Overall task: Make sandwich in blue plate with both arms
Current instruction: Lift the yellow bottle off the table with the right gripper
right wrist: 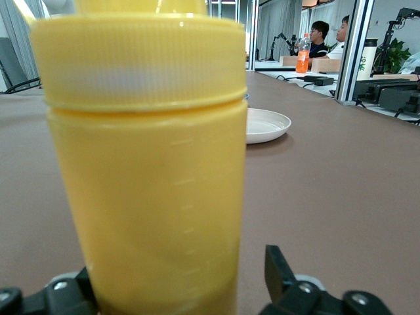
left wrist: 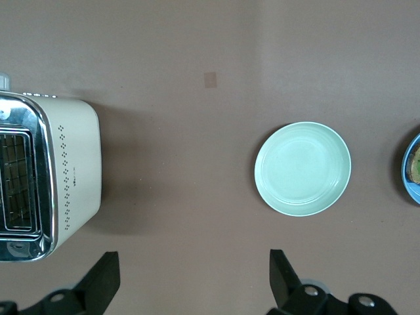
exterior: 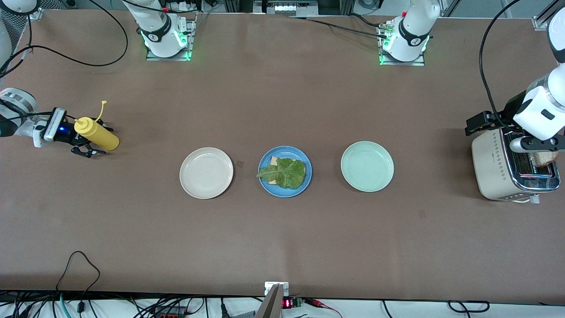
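I see blue plate (exterior: 285, 171) with bread and lettuce (exterior: 282, 172) between cream plate (exterior: 206, 172) and green plate (exterior: 367, 166), left gripper (left wrist: 190, 279) spread over toaster (exterior: 512, 165), right gripper (exterior: 84, 145) fingers apart around yellow bottle (exterior: 96, 134) near table end.

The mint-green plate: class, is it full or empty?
Empty: the mint-green plate shows only its bare pale surface in the front and left wrist views.

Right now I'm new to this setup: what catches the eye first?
Three plates in a row mid-table: the blue plate in the middle holds bread under lettuce. The right gripper is at a yellow squeeze bottle; the left gripper hangs open over the toaster.
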